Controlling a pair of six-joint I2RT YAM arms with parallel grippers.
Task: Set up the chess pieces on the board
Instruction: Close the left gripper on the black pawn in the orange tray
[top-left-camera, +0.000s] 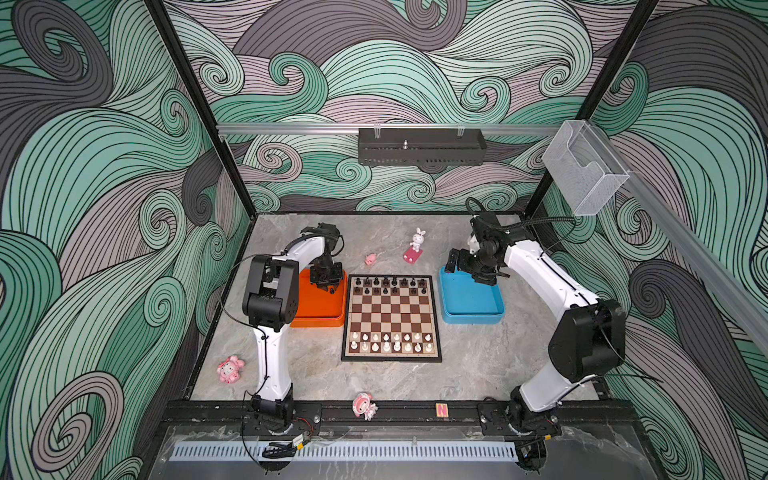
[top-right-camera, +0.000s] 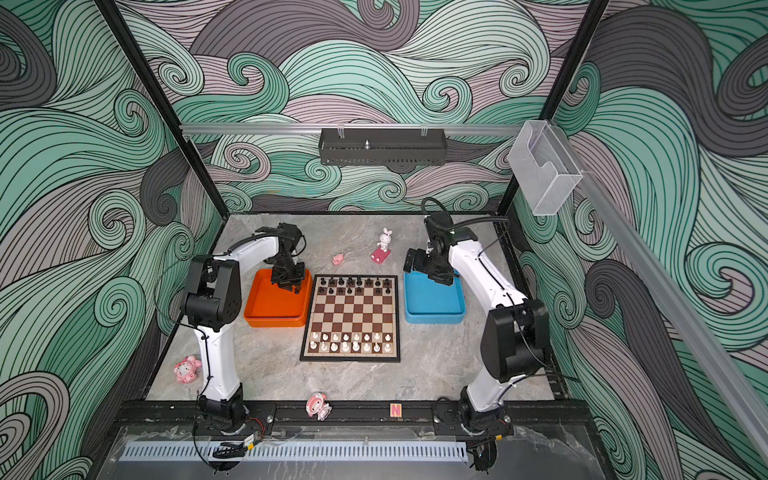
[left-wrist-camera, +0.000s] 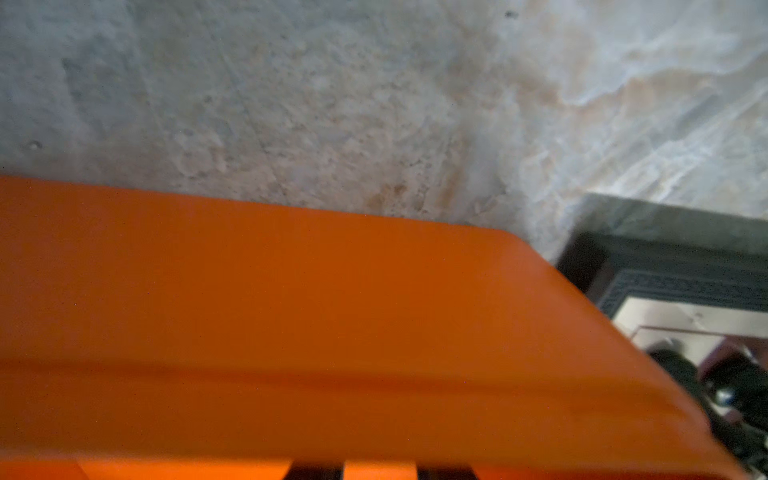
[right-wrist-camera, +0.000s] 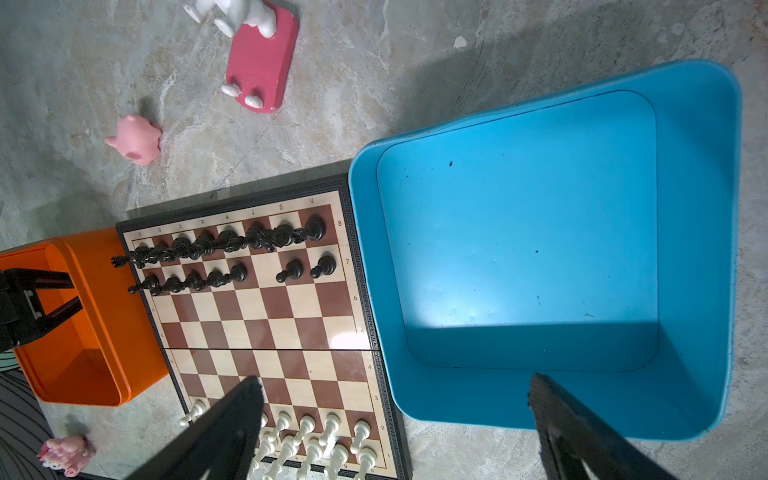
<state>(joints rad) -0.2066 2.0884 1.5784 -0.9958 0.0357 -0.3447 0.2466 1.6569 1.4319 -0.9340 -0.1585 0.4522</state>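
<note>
Top views both begin, far left on the marbled table (top-left-camera: 478, 361), with a pink figurine (top-left-camera: 230, 368) lying beside the left arm (top-left-camera: 272, 361). That arm's black elbow hides the near left corner of the orange tray (top-left-camera: 320, 309). The left gripper (top-left-camera: 329, 287) hangs over the tray's far right corner, just beside the board (top-left-camera: 390, 311). In the left wrist view a slim strip of orange shows between its fingertips (left-wrist-camera: 318, 471), so the jaws stand narrow, but whether they pinch anything I cannot tell. A tiny dark shape under them is too small to name.

A pink-haired figurine (top-left-camera: 365, 406) sits on the front rail (top-left-camera: 407, 411), and a small pink toy (top-left-camera: 370, 259) lies behind the board. The board lies flat between the two trays. Black chess pieces (top-left-camera: 385, 282) fill its two far rows and white chess pieces (top-left-camera: 386, 345) its two near rows. The right wrist view shows one bare square among the black pawns, and rank numbers (right-wrist-camera: 340, 223) 8 and 7 are readable on the rim.

A white rabbit figure (top-left-camera: 417, 241) stands behind the far right corner. A small tag (top-left-camera: 441, 409) on the rail reads N. Over the blue tray (top-left-camera: 471, 303) hangs the right gripper (right-wrist-camera: 395, 378), fingers spread wide. A white mesh box (top-left-camera: 586, 166) hangs on the right-hand rail.
</note>
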